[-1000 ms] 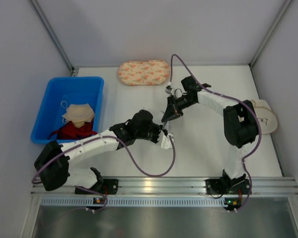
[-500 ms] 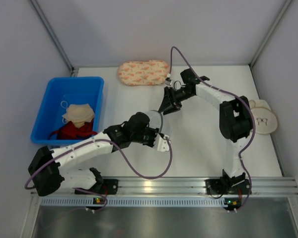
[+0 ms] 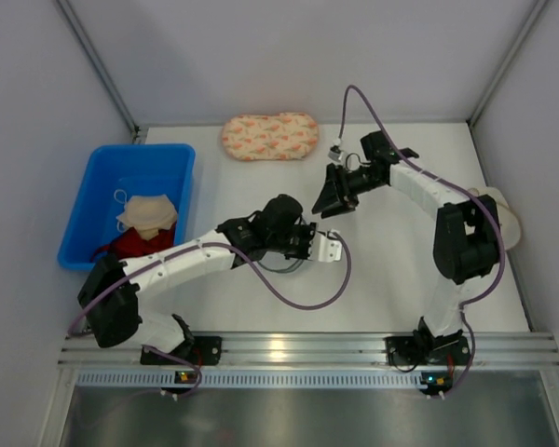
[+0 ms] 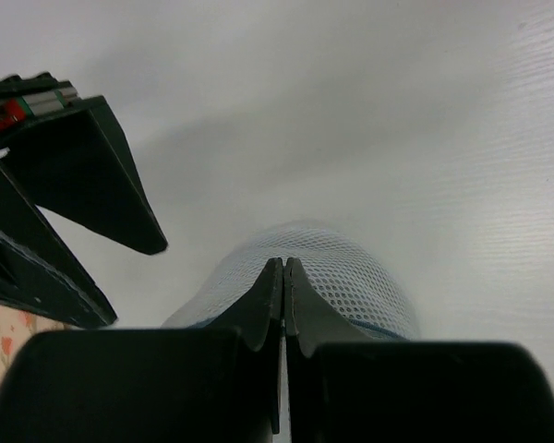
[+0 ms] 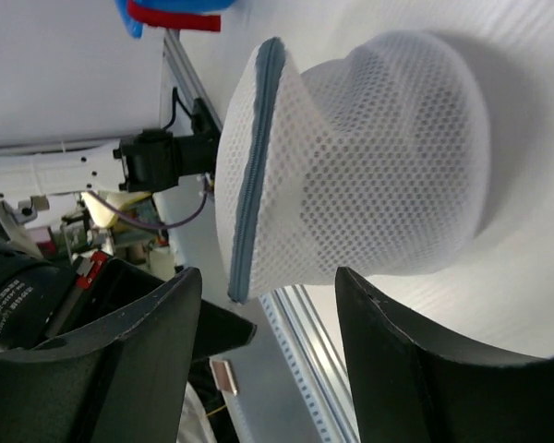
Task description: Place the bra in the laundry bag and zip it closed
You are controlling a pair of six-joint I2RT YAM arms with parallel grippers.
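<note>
A white surface (image 3: 382, 270) is seen from above, with both arms reaching in over its middle. The left arm (image 3: 186, 261) is stretched from the near left corner towards the centre. The right arm (image 3: 429, 191) is folded back from the right side. A blue bin (image 3: 172, 154) is set at the left edge, holding a beige cloth (image 3: 147, 212) and a red item (image 3: 135, 247). A peach pouch (image 3: 270, 136) is laid at the far edge. A beige bra (image 3: 511, 219) is partly hidden behind the right arm.

The bag (image 5: 369, 157) is found at the centre, just beside the left wrist, its grey-blue zip band (image 5: 254, 166) turned towards the near rail. The left jaws are pressed flat together, with their tips at the mesh. Whether mesh is pinched between them cannot be told. The right jaws are partly open and closing, with the bag framed beyond the gap and untouched.
</note>
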